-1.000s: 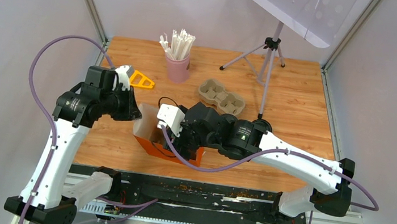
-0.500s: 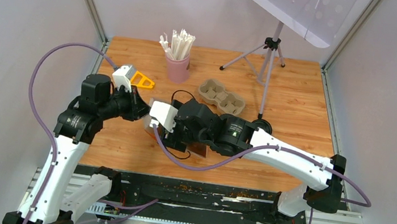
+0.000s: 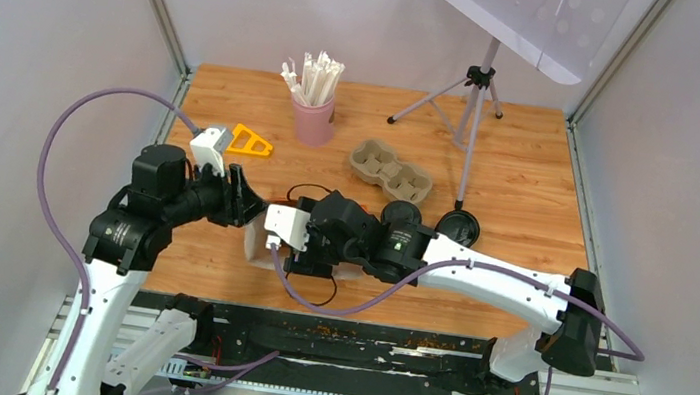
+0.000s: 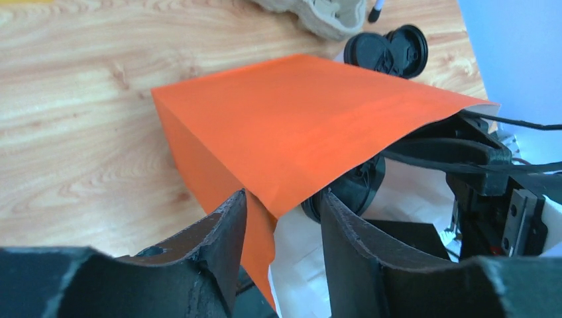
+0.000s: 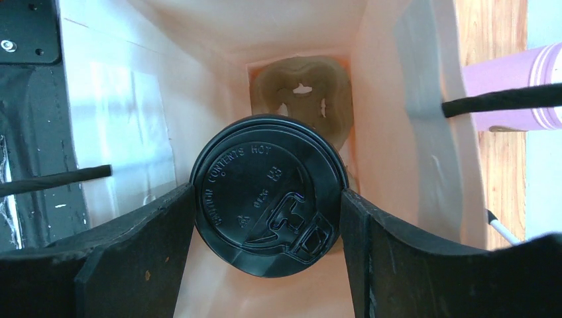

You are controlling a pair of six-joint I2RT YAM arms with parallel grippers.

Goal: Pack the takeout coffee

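Locating the coffee: where is it? (Student)

One cup point(image 5: 268, 189) sits inside the mouth of the orange bag point(image 4: 298, 119). The right tool point(image 5: 266, 199) clamps it at the sides of its black lid. Only the lid shows, so which cup this is cannot be told. (Tutor)

Why is it held there? (Student)

A pulp tray point(image 5: 301, 99) lies at the bag's far end, and the cup is lined up with it, probably to be seated in one of its wells. The left tool point(image 4: 281, 205) straddles the bag's rim. Its fingers point(image 4: 225, 225) stand apart with the paper edge between them, unpinched. Its place suggests that it is there to keep the mouth wide for the cup. (Tutor)

And further out? (Student)

The bag rests on a wooden surface point(image 3: 531, 169). Beyond it are a black lid point(image 3: 402, 214) and a black disc point(image 3: 458, 228). Whether either one caps the second cup cannot be told. Farther back stand a spare tray point(image 3: 390, 170), a pink cup of white sticks point(image 3: 313, 118), a yellow plastic piece point(image 3: 252, 141) and a tripod point(image 3: 473, 122). Pale walls point(image 3: 63, 41) enclose the surface on three sides. (Tutor)
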